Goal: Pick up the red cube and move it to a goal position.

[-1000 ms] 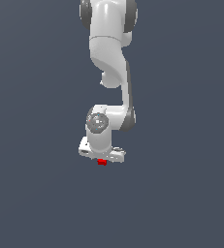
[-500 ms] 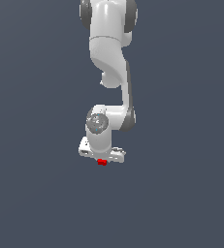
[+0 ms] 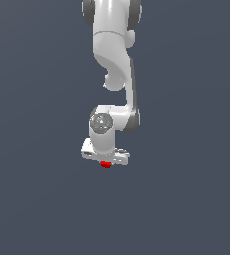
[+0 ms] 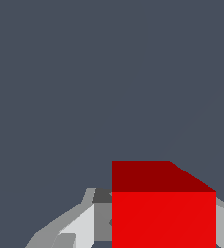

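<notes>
Plain dark grey-blue floor (image 3: pixel 186 209) fills both views, flat, unmarked; whether red cube (image 3: pixel 105 165) rests on it or hangs above, cannot tell

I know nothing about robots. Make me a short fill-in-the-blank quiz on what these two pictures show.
1. The cube between the gripper fingers is coloured ____.
2. The robot arm is coloured ____.
3. In the exterior view, the cube shows directly ____ the white gripper body.

Missing words: red; white; below
</notes>
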You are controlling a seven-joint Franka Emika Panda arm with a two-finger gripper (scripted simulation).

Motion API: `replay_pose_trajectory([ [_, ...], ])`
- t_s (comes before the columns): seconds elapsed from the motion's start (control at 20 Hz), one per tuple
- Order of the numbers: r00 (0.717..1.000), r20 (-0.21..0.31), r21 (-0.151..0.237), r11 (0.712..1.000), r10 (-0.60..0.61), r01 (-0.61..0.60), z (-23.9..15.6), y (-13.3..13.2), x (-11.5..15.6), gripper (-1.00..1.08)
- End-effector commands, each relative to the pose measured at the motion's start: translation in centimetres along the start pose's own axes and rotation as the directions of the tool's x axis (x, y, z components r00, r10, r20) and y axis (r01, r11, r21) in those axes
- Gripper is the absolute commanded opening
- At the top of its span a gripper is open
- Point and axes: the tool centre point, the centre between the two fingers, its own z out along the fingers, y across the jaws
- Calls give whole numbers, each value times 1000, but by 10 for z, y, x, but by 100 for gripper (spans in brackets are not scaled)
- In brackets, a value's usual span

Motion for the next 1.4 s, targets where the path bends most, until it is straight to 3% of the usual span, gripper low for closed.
replay_pose_trajectory([
  [0.0, 1000, -2, 0, 1000, 0, 0, -12, -3, -1, -100],
  [0.4, 1000, -2, 0, 1000, 0, 0, -79, -16, -10, -100],
  [1.35, 1000, -2, -1, 1000, 1, -1, -305, -60, -39, -100],
])
